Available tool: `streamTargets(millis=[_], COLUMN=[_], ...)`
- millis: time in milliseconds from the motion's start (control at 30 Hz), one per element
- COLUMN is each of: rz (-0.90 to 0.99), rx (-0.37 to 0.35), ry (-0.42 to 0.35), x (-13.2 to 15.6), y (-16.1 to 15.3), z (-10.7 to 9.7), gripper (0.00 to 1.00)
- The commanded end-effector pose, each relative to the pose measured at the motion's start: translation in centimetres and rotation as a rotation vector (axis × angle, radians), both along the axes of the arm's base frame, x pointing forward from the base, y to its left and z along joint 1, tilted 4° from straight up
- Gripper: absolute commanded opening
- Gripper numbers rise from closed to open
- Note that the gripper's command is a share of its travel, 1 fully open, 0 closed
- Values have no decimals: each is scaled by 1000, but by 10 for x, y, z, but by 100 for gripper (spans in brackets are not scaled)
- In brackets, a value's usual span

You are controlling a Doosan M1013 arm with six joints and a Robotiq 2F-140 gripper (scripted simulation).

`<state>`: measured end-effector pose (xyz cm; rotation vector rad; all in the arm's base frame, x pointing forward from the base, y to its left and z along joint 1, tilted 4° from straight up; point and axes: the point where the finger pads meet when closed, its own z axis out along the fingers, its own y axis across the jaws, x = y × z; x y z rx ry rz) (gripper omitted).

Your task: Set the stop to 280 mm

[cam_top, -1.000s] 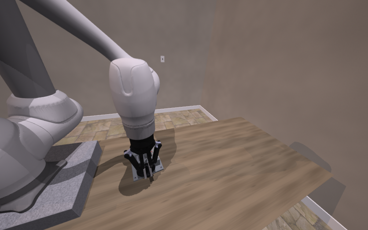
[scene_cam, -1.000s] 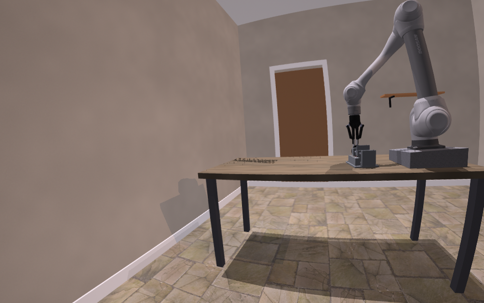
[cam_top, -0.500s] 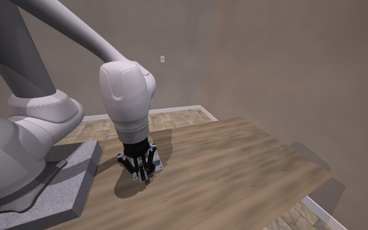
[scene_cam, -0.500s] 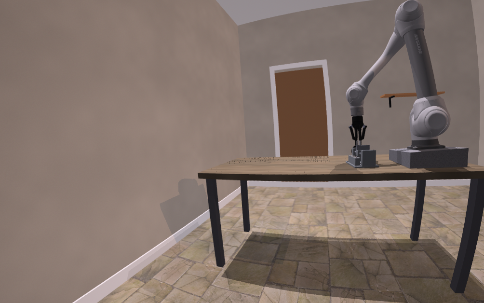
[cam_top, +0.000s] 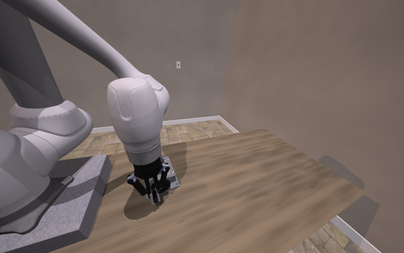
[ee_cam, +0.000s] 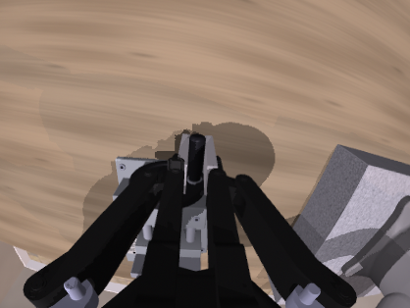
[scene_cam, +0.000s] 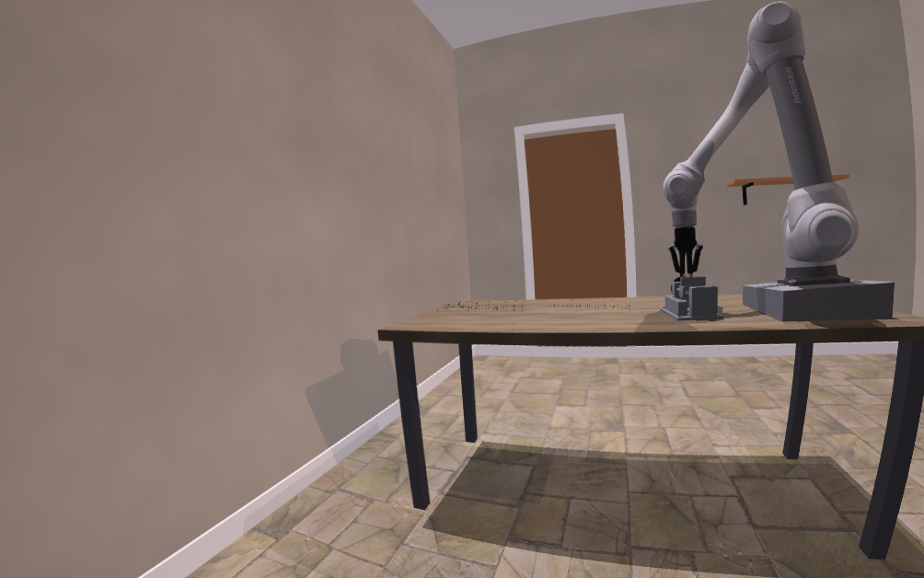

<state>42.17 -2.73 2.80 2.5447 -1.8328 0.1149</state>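
Turning the handwheel [cam_top: 165, 186] [ee_cam: 192, 197] likely explains why the end effector [cam_top: 154, 195] [ee_cam: 196, 146] is clamped on its black handle [cam_top: 155, 196] [ee_cam: 196, 156], pads either side for a steady crank.

My black two-finger end effector [cam_top: 154, 196] [scene_cam: 687, 274] [ee_cam: 196, 146] points down low over the table, fingers nearly together around a black upright handle, below my pale grey arm [cam_top: 135, 110] [scene_cam: 732, 115].

Robot workcell in a plain room — Doosan arm [cam_top: 134, 110] [scene_cam: 797, 115], wooden table [cam_top: 238, 179] [scene_cam: 579, 320] [ee_cam: 196, 64], stone floor [cam_top: 190, 131] [scene_cam: 599, 409].
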Motion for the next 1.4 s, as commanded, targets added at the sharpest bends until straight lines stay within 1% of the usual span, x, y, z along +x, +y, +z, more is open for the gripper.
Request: streamTargets(millis=[0,433,833,900,1100,1367], rz=[0,0,0,0,0,0], rx=[0,0,0,0,0,0], ry=[-1,-1,-1,-1,-1,-1], x=[1,7,22,22,36,51], y=[0,1,6,6,10,16], z=[-5,-17,-26,-26,-25,-10], gripper=[4,4,4,4,4,4])
